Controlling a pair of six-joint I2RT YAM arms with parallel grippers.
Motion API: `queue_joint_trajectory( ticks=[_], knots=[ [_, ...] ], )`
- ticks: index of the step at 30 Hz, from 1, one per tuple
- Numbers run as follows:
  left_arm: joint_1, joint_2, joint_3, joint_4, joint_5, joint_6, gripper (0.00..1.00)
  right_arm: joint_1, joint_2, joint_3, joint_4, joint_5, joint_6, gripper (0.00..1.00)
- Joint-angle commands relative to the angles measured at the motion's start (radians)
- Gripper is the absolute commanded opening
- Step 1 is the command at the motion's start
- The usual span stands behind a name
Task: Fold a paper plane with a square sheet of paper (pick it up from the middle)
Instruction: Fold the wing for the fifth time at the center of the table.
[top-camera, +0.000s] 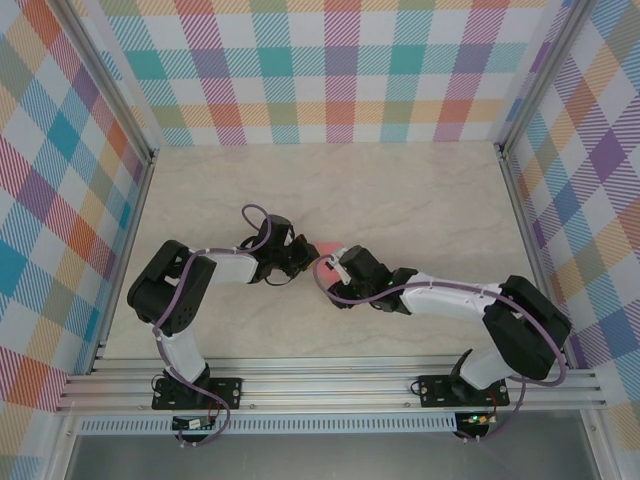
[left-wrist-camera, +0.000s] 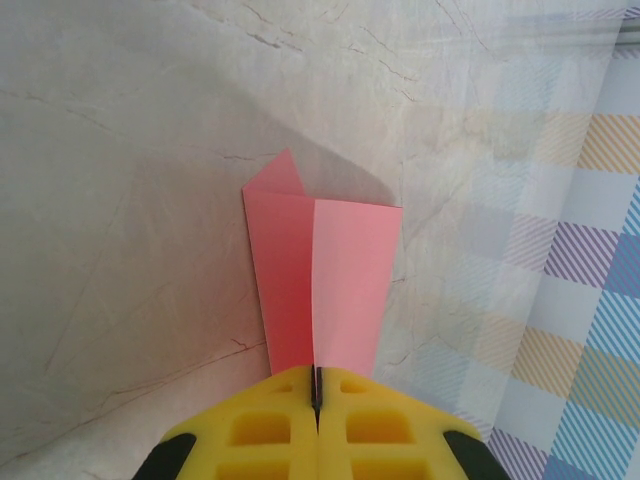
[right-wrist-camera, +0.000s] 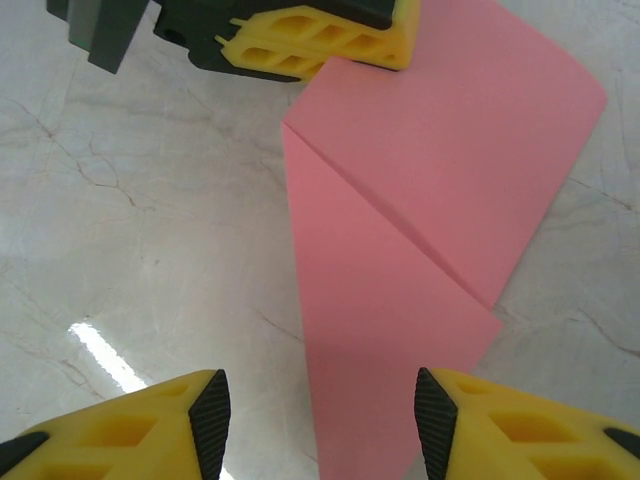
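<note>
Pale marbled tabletop (top-camera: 420, 210), plaid walls (top-camera: 340, 70) around, pink paper (top-camera: 327, 247) mid-table

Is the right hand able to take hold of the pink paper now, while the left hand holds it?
Probably yes. The right hand is open, and the pink paper runs straight into its opening, with nothing in the way. The left hand is shut on the paper's other end, clear of that spot.

Pale marble-patterned table (top-camera: 420, 200), boxed in on three sides.
Ringed by pastel plaid walls (top-camera: 330, 70); edged at the near side by a ribbed aluminium rail (top-camera: 330, 385).
</note>
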Motion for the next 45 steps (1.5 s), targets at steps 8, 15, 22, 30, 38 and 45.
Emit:
queue_joint_trajectory(
  ticks=[8,15,22,30,38,45],
  knots=[
    [-0.015,-0.029,0.024,-0.005,0.013,0.008,0.00,0.062,0.066,0.010,0.035,0.098,-0.047,0.54],
    [-0.015,-0.028,0.026,-0.007,0.014,0.007,0.00,0.084,0.082,0.012,0.057,0.188,-0.091,0.52],
    [-0.015,-0.024,0.030,-0.007,0.019,0.007,0.00,0.114,0.141,0.031,0.054,0.211,-0.098,0.49],
    [-0.015,-0.023,0.034,-0.012,0.023,0.007,0.00,0.118,0.162,0.036,0.074,0.257,-0.089,0.44],
    [-0.017,-0.029,0.031,-0.009,0.024,0.001,0.00,0.119,0.165,0.045,0.086,0.260,-0.093,0.39],
    [-0.017,-0.040,0.024,-0.023,0.013,0.002,0.02,0.118,0.177,0.037,0.103,0.264,-0.083,0.25]
  ],
)
